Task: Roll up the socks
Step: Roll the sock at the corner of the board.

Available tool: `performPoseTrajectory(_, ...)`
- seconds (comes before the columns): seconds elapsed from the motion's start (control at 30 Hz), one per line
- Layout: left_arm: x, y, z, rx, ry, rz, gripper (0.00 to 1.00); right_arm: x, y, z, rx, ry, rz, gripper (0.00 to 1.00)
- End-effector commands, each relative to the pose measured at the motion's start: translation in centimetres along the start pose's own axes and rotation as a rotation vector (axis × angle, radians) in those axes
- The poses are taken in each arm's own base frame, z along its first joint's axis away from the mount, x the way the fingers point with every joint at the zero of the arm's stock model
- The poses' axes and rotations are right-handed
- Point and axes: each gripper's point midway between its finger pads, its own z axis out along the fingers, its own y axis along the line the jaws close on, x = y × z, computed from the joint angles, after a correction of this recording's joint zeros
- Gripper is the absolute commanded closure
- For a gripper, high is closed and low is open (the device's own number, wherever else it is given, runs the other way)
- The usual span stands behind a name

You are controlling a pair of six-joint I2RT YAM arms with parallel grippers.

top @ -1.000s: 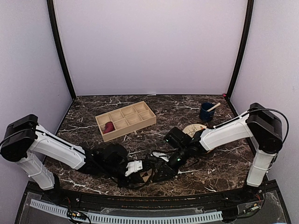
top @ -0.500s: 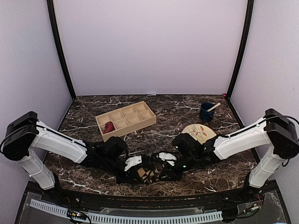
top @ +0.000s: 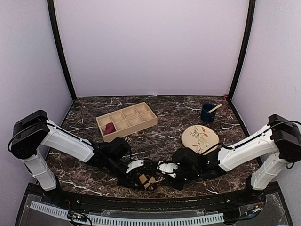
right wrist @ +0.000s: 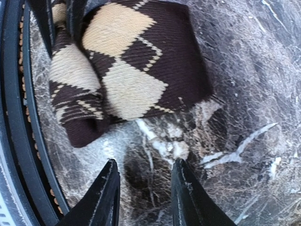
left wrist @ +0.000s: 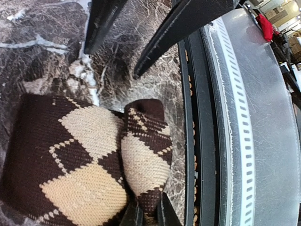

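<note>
1. Socks [top: 146, 180], brown with cream diamonds, lie folded on the marble table [top: 169, 110] close to its near edge, between the two arms.
2. Left gripper [left wrist: 149, 207] is clamped on the narrow rolled part of the socks, nearest the table's rim.
3. Right gripper [right wrist: 145, 165] is just beside the socks, its fingers spread, with only marble between them.
4. Round plate [top: 200, 138] sits farther right, well apart.

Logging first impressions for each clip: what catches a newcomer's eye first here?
The left gripper and right gripper meet at the near edge of the table over brown argyle socks: the left pinches one, the right hangs open alongside. Behind sit a wooden compartment tray and a blue cup.
</note>
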Motion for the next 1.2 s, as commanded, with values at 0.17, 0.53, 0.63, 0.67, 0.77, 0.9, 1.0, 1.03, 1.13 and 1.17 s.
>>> performPoseTrajectory(0.17,0.7,0.7,0.3,0.027,0.017,-0.093,1.0,-4.3,1.6,-1.4,0.005,-0.187,-0.094,0.62)
performPoseTrajectory(0.53,0.4,1.0,0.0,0.07,-0.004,-0.124,1.0,-4.1,2.1,-2.1,-0.009,-0.207,-0.09,0.6)
performPoseTrajectory(0.63,0.5,1.2,0.1,0.081,-0.003,-0.138,1.0,-4.1,2.7,-1.7,-0.025,-0.198,-0.11,0.6)
performPoseTrajectory(0.67,0.5,1.2,0.1,0.083,-0.002,-0.14,1.0,-4.1,2.8,-1.4,-0.029,-0.194,-0.117,0.6)
performPoseTrajectory(0.77,0.7,1.2,0.2,0.093,0.001,-0.151,1.0,-4.5,3.3,-1.0,-0.039,-0.194,-0.138,0.6)
performPoseTrajectory(0.9,0.9,1.3,0.3,0.102,0.008,-0.161,1.0,-4.8,3.7,-0.4,-0.048,-0.189,-0.164,0.59)
performPoseTrajectory(1.0,0.9,1.2,0.4,0.108,0.01,-0.165,1.0,-5.4,4.0,-0.3,-0.059,-0.196,-0.178,0.59)
performPoseTrajectory(1.03,0.9,1.3,0.3,0.108,0.009,-0.166,1.0,-4.8,4.0,0.3,-0.062,-0.176,-0.181,0.59)
performPoseTrajectory(1.13,0.9,1.2,0.4,0.117,0.009,-0.168,1.0,-4.7,4.1,0.9,-0.069,-0.164,-0.191,0.58)
performPoseTrajectory(1.17,0.9,1.1,0.4,0.12,0.01,-0.169,1.0,-4.7,4.2,1.0,-0.071,-0.16,-0.194,0.58)
